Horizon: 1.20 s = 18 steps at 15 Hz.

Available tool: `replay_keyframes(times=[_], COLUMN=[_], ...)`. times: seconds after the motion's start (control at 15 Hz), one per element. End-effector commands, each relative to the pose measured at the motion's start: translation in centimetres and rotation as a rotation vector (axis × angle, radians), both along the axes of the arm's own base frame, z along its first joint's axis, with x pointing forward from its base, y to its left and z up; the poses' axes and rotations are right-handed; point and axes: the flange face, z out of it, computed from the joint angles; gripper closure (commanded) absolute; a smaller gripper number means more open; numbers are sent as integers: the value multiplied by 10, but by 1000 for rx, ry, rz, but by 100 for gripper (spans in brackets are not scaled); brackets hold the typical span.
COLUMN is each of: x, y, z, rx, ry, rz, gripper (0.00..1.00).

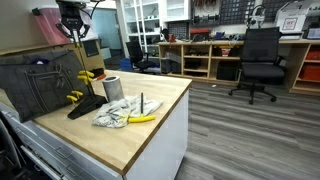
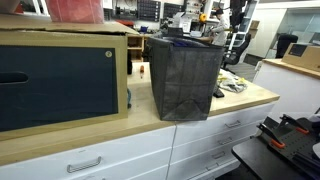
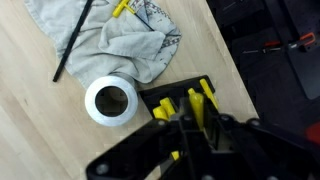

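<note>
My gripper (image 1: pixel 73 32) hangs high above the back of a wooden counter (image 1: pixel 150 135); it also shows in an exterior view (image 2: pixel 237 18). In the wrist view its dark fingers (image 3: pixel 190 122) are closed on something narrow. Straight below lies a black holder (image 3: pixel 180 98) with several yellow-handled tools (image 3: pixel 203 98), seen also in an exterior view (image 1: pixel 87 75). Beside it stands a silver-grey cup (image 3: pixel 111 101) (image 1: pixel 112 88). A crumpled grey cloth (image 3: pixel 125 40) (image 1: pixel 115 115) lies past the cup, with a black pen (image 3: pixel 72 40) and a yellow hex key (image 1: pixel 142 118) on it.
A black fabric bin (image 1: pixel 40 85) stands at the counter's back; it shows as a dark basket in an exterior view (image 2: pixel 185 75). A cardboard box with a dark panel (image 2: pixel 60 75) sits beside it. An office chair (image 1: pixel 262 60) and shelves (image 1: pixel 200 55) stand across the floor.
</note>
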Motion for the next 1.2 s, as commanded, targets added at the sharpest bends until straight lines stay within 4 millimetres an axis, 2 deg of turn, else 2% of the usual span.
replay_keyframes(times=[0.0, 0.2, 0.6, 0.93, 1.13], x=[-4, -8, -18, -10, -8], y=[6, 10, 34, 43, 56], z=[5, -3, -20, -30, -35], rx=[-2, 10, -2, -39, -43], ry=[-16, 15, 40, -6, -50], rz=[19, 45, 105, 113, 137], gripper=[96, 96, 96, 96, 96])
